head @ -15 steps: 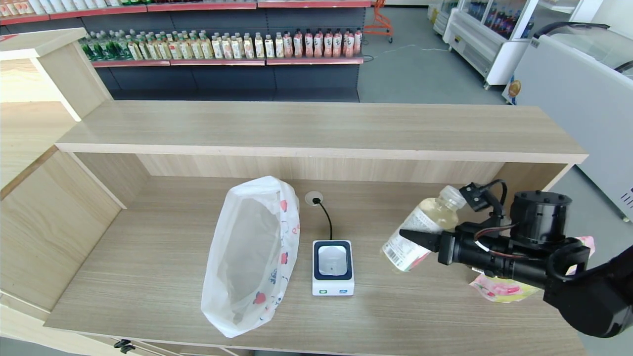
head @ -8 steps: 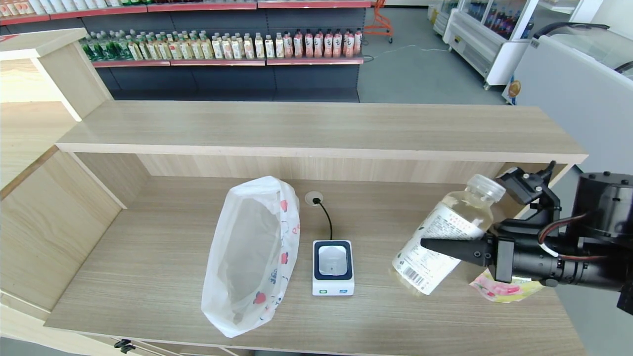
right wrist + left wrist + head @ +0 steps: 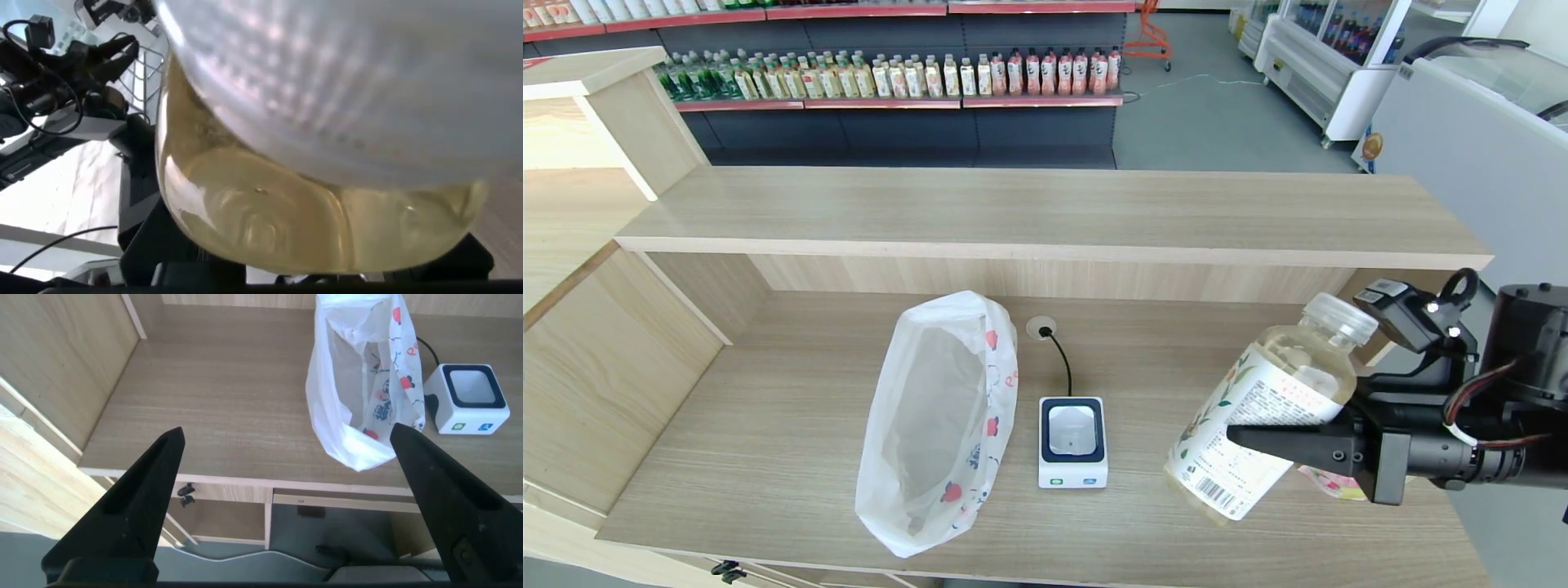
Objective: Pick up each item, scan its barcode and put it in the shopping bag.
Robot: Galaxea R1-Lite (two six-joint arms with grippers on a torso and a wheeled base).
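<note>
R gripper point(image 3: 1262, 425) clamped on bottle point(image 3: 1274, 392), lower right of head frame. Long axis tilted: cap upper right, barcode end lower left. Scanner point(image 3: 1073, 441) lies left of it at frame centre, bag point(image 3: 939, 416) further left. L gripper point(image 3: 288, 437) spread, holding nothing.

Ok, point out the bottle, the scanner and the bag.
bottle point(image 3: 1258, 400), head view, on its label.
scanner point(image 3: 1072, 430), head view, on its glass window.
bag point(image 3: 992, 392), head view, on its printed side.
</note>
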